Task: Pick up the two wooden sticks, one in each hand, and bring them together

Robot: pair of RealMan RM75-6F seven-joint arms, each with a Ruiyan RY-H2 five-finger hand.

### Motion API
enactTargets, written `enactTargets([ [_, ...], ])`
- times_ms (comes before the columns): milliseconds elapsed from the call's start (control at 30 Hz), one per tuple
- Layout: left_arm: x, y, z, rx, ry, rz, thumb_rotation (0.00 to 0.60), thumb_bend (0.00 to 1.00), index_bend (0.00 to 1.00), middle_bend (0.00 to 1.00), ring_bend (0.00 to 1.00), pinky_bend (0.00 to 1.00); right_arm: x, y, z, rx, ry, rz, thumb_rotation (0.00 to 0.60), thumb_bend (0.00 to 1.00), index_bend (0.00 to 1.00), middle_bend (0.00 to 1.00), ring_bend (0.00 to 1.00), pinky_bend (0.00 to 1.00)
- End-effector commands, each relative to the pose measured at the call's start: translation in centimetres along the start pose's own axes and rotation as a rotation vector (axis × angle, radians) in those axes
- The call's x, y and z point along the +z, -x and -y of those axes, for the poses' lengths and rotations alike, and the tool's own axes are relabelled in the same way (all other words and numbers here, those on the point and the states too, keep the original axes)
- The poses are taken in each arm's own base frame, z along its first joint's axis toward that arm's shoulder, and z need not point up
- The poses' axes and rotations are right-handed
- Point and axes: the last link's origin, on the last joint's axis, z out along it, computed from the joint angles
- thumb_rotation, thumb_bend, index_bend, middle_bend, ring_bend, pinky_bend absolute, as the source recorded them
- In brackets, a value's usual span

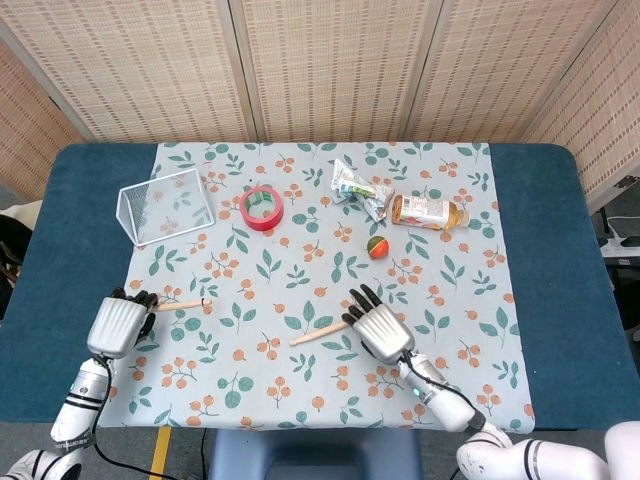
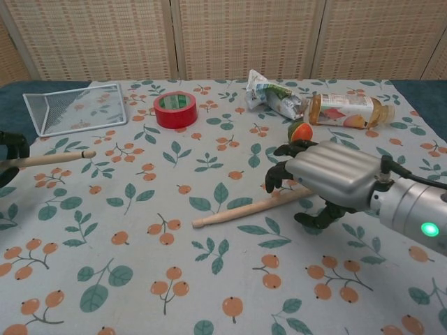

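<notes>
My left hand (image 1: 118, 323) grips one wooden stick (image 1: 183, 304) near the table's left edge, raised off the cloth; in the chest view that stick (image 2: 50, 158) pokes in from the left edge beside the hand (image 2: 8, 155). The second wooden stick (image 1: 318, 332) lies on the leaf-print cloth at mid table, seen as a long stick (image 2: 237, 211) in the chest view. My right hand (image 1: 378, 329) hovers over its right end, fingers curled around it but not closed; the same hand (image 2: 330, 182) hides that end in the chest view.
A red tape roll (image 1: 261, 207), a white mesh holder, a crumpled wrapper (image 1: 358, 188), a lying bottle (image 1: 428, 212) and a small orange-green ball (image 1: 377, 246) sit across the back of the table.
</notes>
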Motion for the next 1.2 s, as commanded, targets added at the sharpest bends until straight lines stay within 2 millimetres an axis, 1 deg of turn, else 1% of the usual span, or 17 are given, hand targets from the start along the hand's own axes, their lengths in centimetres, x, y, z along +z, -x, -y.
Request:
enactTargets([
  [33,0.0,-0.1,0.1,-0.002,0.0,0.0,0.6,0.55,0.83,0.92,0.73,0.46,1.7,0.5,0.7,-0.016,0.013,0.018,0.6,0.3,0.35,0.32,0.07,0.08],
  [167,0.0,-0.1,0.2,-0.005,0.002,0.003,0.6,0.55,0.83,0.92,0.73,0.46,2.8,1.1,0.8,-0.027,0.033,0.037,0.6,0.3,0.39,0.36,0.1,0.08],
  [233,0.0,-0.1,0.4,-0.005,0.002,0.005,0.6,0.55,0.83,0.92,0.73,0.46,3.0,1.2,0.9,-0.033,0.039,0.036,0.6,0.3,0.44,0.4,0.13,0.09],
  [333,0.0,0.0,0.6,-0.007,0.0,0.007,0.6,0.55,0.83,0.92,0.73,0.46,3.0,1.3,0.8,-0.046,0.043,0.025,0.6,0.3,0.5,0.44,0.19,0.11],
  [467,0.1,0.2,0.7,-0.006,-0.002,0.017,0.6,0.55,0.83,0.92,0.73,0.46,2.9,1.4,0.8,-0.056,0.05,0.013,0.6,0.3,0.55,0.52,0.26,0.13],
  [567,0.1,0.3,0.7,-0.005,0.0,0.019,0.6,0.55,0.83,0.92,0.73,0.46,2.9,1.7,0.8,-0.067,0.046,0.015,0.6,0.3,0.61,0.58,0.32,0.15],
  [700,0.1,0.4,0.7,-0.005,0.0,0.021,0.6,0.55,0.83,0.92,0.73,0.46,2.8,1.7,0.9,-0.072,0.043,0.011,0.6,0.3,0.66,0.62,0.36,0.16],
  [967,0.1,0.3,0.7,-0.004,-0.001,0.02,0.6,0.55,0.83,0.92,0.73,0.46,2.5,1.1,1.0,-0.092,0.033,-0.048,0.6,0.3,0.85,0.76,0.51,0.22],
  [1200,0.0,0.3,0.5,-0.007,-0.001,0.021,0.6,0.55,0.83,0.92,0.73,0.46,2.3,0.9,0.9,-0.097,0.033,-0.061,0.6,0.3,0.91,0.81,0.57,0.24],
])
